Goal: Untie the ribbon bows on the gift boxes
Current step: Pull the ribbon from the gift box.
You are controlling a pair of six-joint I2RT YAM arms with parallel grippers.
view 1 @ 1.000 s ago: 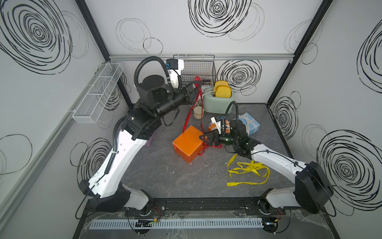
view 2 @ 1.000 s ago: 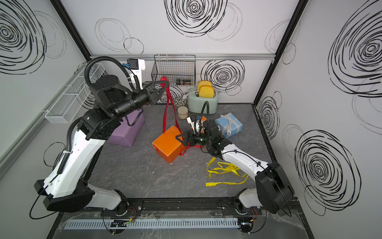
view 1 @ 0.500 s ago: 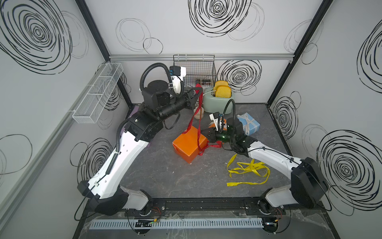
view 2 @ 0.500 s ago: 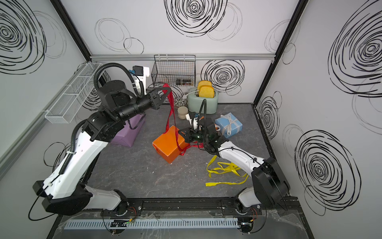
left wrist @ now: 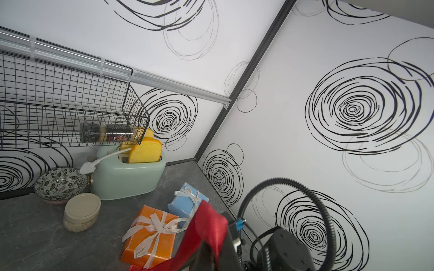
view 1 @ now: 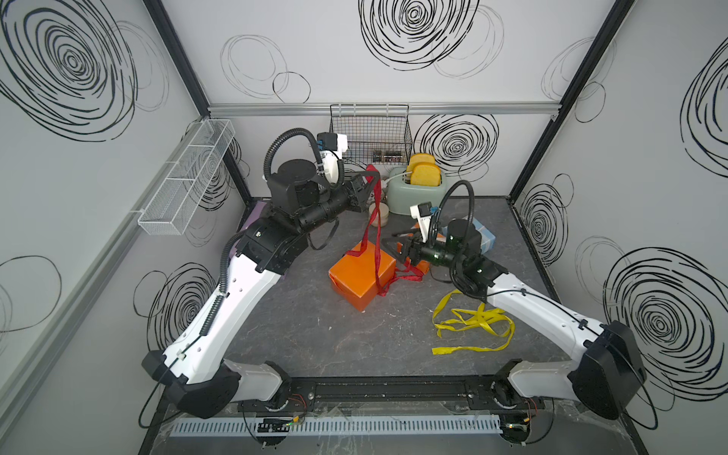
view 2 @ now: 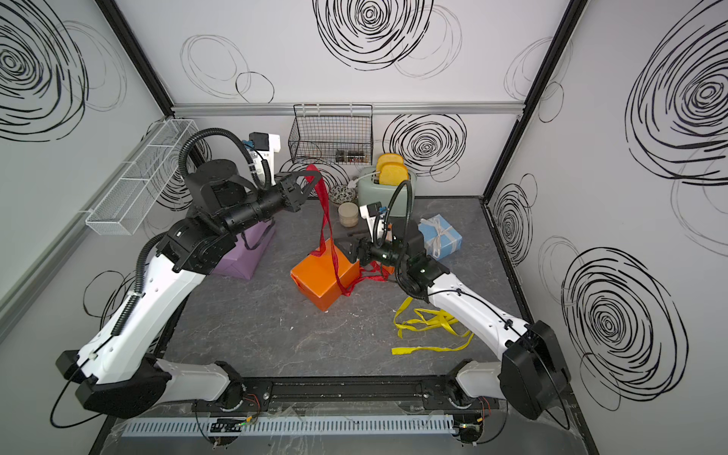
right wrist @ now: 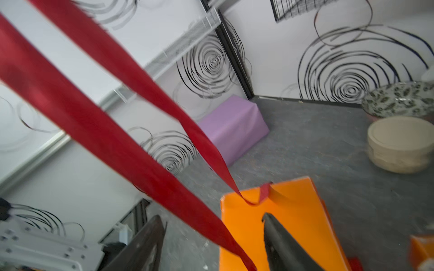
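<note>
the left gripper (view 1: 370, 182) is clamped on the dark red ribbon (view 1: 377, 236), high above the orange box (view 1: 354, 281) at mid-table; the right gripper (view 1: 394, 248) has its jaws apart above the box, near the hanging ribbon. i would grip the ribbon there, up off the box.

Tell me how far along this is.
Done: yellow ribbon lies loose, lilac box bare. In hand: left gripper, shut, holds up the red ribbon, still round the large orange box; right gripper open above it, near the ribbon. Left: white bows on the small orange box and blue box.
</note>
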